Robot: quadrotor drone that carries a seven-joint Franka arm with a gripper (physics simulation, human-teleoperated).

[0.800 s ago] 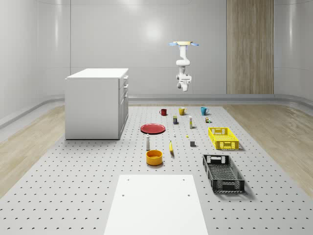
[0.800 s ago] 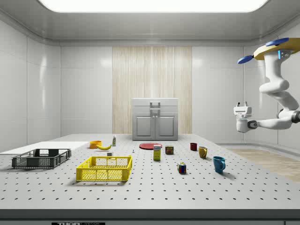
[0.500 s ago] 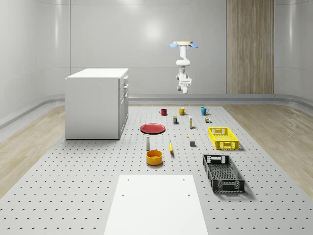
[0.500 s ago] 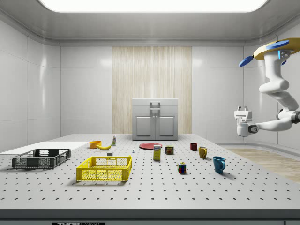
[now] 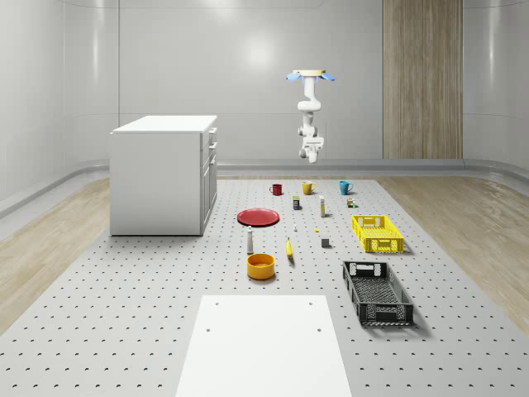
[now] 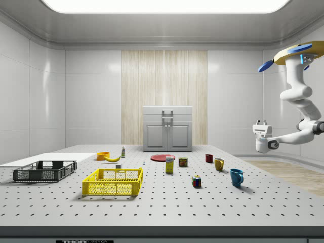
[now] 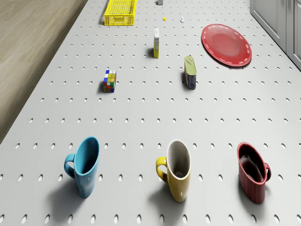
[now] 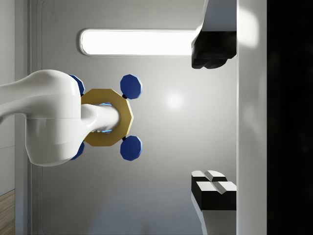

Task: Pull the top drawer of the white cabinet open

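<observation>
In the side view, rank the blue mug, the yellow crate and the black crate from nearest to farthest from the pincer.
The pincer hangs in the air at the side view's right, under the hovering drone.
1. Blue mug: on the table, just below and left of it.
2. Yellow crate: left of centre.
3. Black crate: far left.

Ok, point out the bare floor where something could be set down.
Free: the stretch between the cabinet and the white board, and between the plate and the yellow crate. Crowded: the mug row, red to blue.
</observation>
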